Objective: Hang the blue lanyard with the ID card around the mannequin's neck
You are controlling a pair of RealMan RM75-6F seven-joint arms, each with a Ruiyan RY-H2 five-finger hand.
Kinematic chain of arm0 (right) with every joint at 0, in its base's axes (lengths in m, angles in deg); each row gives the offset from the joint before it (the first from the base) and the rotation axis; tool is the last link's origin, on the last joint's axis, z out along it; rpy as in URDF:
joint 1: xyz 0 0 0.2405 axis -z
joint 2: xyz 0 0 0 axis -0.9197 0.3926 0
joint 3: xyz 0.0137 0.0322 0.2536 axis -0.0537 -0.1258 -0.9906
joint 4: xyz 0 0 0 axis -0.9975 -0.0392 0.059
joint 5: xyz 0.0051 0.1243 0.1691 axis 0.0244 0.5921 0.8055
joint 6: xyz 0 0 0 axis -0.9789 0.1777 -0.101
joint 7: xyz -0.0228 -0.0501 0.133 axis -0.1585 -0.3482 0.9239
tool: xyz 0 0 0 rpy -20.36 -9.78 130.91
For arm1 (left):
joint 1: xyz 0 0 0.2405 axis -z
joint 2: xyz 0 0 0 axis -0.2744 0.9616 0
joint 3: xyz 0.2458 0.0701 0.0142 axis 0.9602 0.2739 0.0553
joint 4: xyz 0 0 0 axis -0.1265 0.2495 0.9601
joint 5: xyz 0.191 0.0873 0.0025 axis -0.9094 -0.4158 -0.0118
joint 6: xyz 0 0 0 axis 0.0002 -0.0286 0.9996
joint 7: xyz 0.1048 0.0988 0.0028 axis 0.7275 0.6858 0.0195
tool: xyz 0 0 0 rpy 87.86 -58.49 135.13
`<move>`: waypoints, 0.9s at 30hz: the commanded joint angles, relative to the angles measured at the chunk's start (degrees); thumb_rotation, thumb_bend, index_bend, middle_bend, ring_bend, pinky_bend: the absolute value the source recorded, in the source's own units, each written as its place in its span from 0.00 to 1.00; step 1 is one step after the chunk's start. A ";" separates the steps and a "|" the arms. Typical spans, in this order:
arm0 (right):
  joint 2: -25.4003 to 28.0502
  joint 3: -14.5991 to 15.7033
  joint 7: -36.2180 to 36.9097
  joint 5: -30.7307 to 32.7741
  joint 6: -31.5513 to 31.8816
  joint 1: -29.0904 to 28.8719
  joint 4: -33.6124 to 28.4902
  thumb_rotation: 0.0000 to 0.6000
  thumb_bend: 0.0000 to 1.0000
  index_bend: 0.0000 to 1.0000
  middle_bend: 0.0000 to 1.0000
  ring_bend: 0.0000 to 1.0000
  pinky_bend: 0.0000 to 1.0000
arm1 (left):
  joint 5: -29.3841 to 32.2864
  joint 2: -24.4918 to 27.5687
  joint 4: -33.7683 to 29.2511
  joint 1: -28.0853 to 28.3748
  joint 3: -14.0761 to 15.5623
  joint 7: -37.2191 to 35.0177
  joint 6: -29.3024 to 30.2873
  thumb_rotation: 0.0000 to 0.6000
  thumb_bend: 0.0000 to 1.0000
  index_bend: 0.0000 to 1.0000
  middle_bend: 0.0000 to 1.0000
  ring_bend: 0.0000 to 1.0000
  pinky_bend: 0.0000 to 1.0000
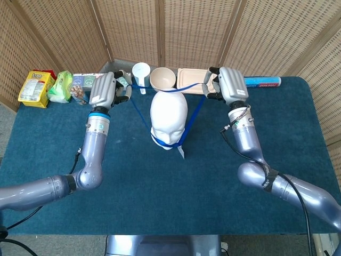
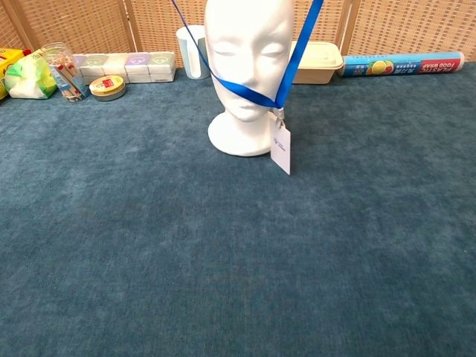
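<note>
1. The desk (image 1: pixel 160 208) is covered in blue cloth.
2. The head (image 1: pixel 169 114) is stood upright so a loop can drop over it.
3. The lanyard (image 1: pixel 139 111) is grasped by left hand (image 1: pixel 104 90) and right hand (image 1: pixel 228 85) fingers, stretched wide behind the head.
4. The card (image 2: pixel 281 151) is hung under the chin.

From the chest view I lose the mannequin head (image 2: pixel 248 44) above its brow, and the lanyard (image 2: pixel 245 91) straps run off the frame at 12 o'clock. The ID card (image 2: pixel 281 149) print is too small to read.
</note>
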 commanded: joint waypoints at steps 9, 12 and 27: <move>-0.97 1.28 0.42 1.02 -2.82 -1.77 3.89 0.92 0.54 0.66 0.94 1.00 1.00 | 0.66 -1.20 2.00 0.42 0.44 0.30 -0.60 1.00 0.46 0.60 1.00 1.00 1.00; -0.73 1.98 -0.16 1.47 -3.61 -1.94 4.27 0.92 0.54 0.66 0.93 1.00 1.00 | 0.70 -1.54 2.34 0.44 0.79 0.56 -0.65 1.00 0.46 0.60 1.00 1.00 1.00; -0.98 3.78 -2.34 3.70 -6.23 -4.25 7.52 0.91 0.54 0.58 0.80 1.00 1.00 | 1.10 -2.38 2.73 0.54 1.97 2.70 -0.53 1.00 0.34 0.54 0.93 0.91 0.99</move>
